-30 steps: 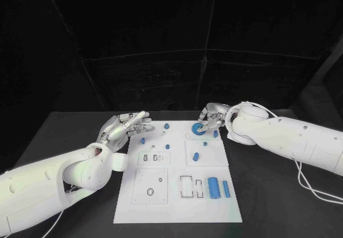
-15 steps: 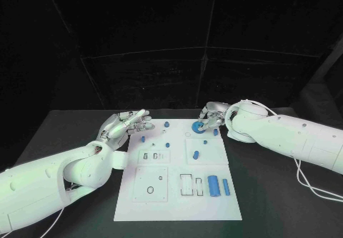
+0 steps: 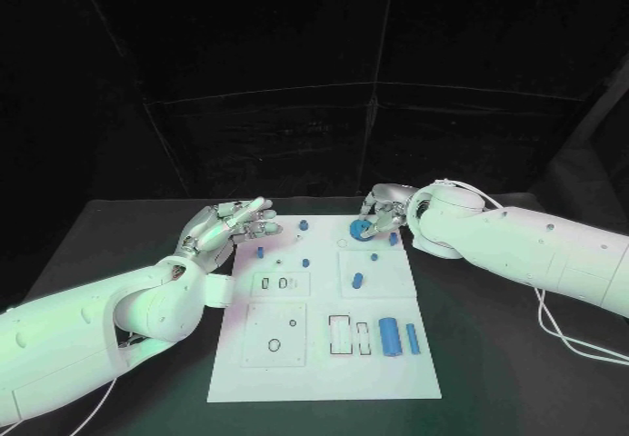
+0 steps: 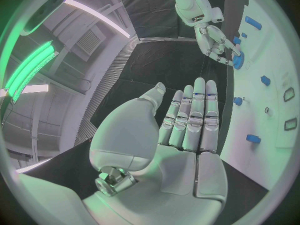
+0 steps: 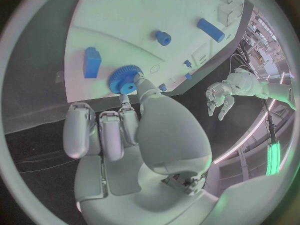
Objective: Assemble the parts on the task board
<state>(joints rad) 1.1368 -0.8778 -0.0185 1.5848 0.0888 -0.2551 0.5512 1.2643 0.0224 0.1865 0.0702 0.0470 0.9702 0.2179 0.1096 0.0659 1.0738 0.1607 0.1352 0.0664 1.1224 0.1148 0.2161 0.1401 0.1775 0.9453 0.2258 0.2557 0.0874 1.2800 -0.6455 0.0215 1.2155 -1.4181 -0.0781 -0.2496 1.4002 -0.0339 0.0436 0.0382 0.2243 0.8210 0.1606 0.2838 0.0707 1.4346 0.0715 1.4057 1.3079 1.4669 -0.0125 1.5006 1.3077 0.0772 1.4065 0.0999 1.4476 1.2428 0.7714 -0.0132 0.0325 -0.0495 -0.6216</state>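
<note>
Two hands sit at mid-height in my head view. On the left, the left hand (image 3: 230, 227) hangs with fingers spread and nothing in them, just off the upper left corner of the white board (image 3: 314, 372). Right of it, at the board's top edge, the right hand (image 3: 382, 211) pinches the blue gear (image 5: 124, 80). Lower right, two blue bars (image 3: 400, 338) lie side by side.

Right hand (image 3: 382, 211) pinches blue gear (image 3: 359, 231) over the task board (image 3: 314, 363).
</note>
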